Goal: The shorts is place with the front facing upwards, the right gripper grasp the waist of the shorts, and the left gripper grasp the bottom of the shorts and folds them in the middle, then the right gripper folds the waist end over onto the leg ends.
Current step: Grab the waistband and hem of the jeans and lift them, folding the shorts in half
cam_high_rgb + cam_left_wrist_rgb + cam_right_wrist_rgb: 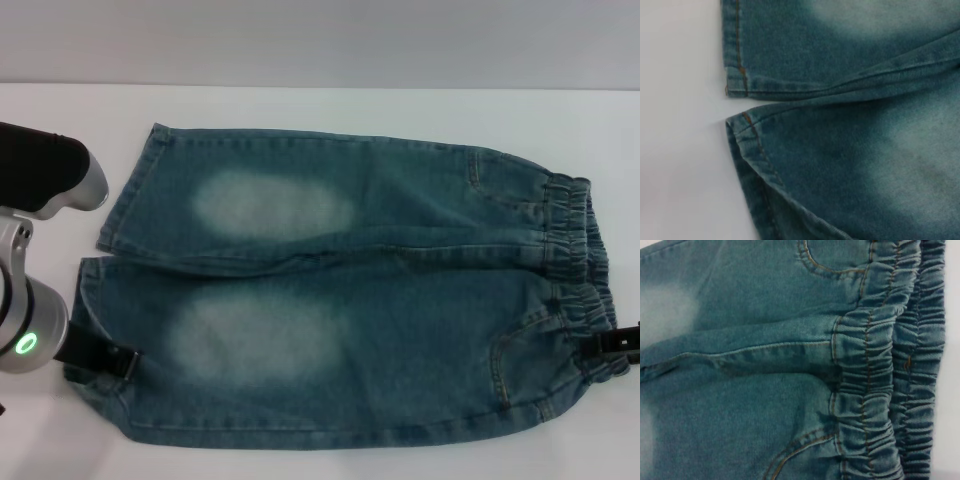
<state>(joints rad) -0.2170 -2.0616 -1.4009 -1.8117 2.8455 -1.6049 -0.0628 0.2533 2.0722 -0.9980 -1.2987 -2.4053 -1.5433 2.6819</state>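
No readable text, labels, brands, numbers or signs anywhere in these views

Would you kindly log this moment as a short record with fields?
garment: the shorts, spread flat, front up
waist: gathered waistband on the robot's right
leg ends: on the robot's left, hems slightly apart
left gripper: at the near leg's hem
right gripper: at the waistband's near end
surface: white table
fold: not yet made
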